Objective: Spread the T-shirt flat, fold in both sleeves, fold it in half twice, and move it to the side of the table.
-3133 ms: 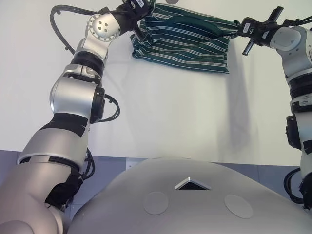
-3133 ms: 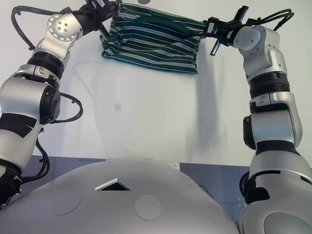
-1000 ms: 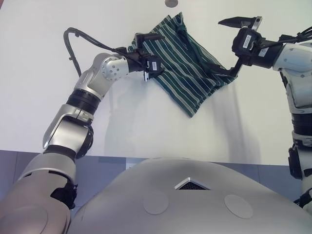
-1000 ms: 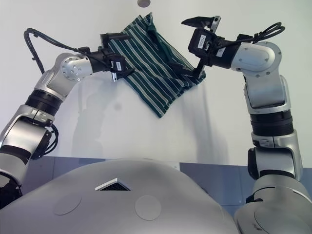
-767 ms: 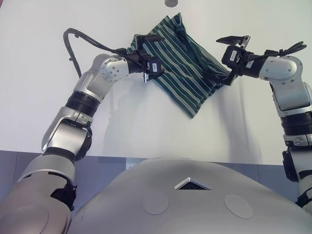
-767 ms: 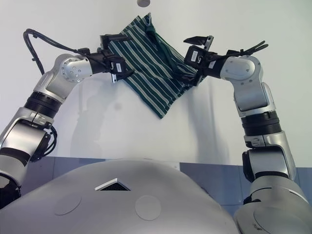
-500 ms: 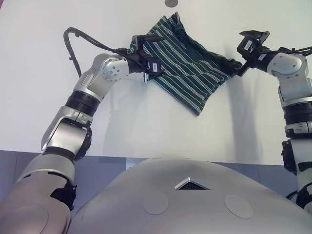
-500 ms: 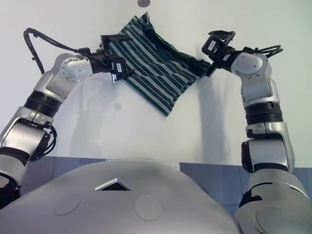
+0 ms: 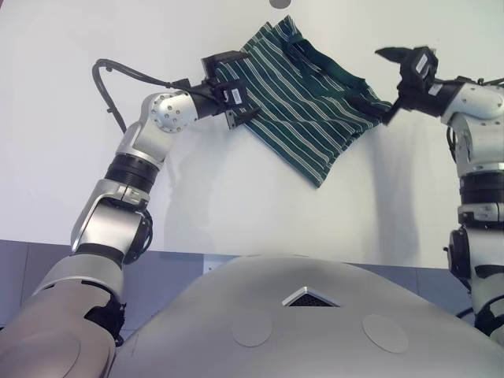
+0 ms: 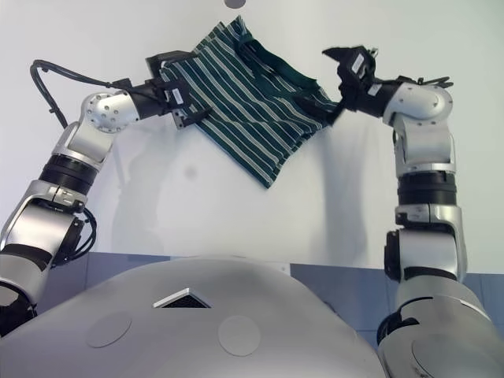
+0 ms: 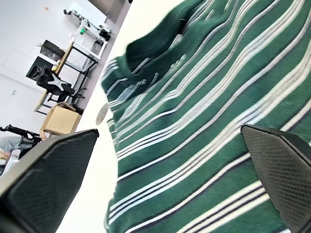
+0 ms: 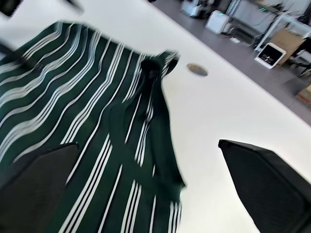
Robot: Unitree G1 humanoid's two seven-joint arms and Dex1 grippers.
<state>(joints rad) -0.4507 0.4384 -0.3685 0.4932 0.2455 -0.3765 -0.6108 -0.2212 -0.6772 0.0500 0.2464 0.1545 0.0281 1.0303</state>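
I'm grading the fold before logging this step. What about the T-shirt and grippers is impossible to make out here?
T-shirt sleeves and lower layers: eye views, hidden under its top layer.
T-shirt corner at the left gripper: left eye view, covered by the gripper.
Whether the right gripper touches the T-shirt: eye views, blurred.
Round disc: eye views, cut by the top edge.

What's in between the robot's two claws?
The green striped T-shirt lies on the white table and fills the stretch between the left gripper and the right gripper. Both head views show it.
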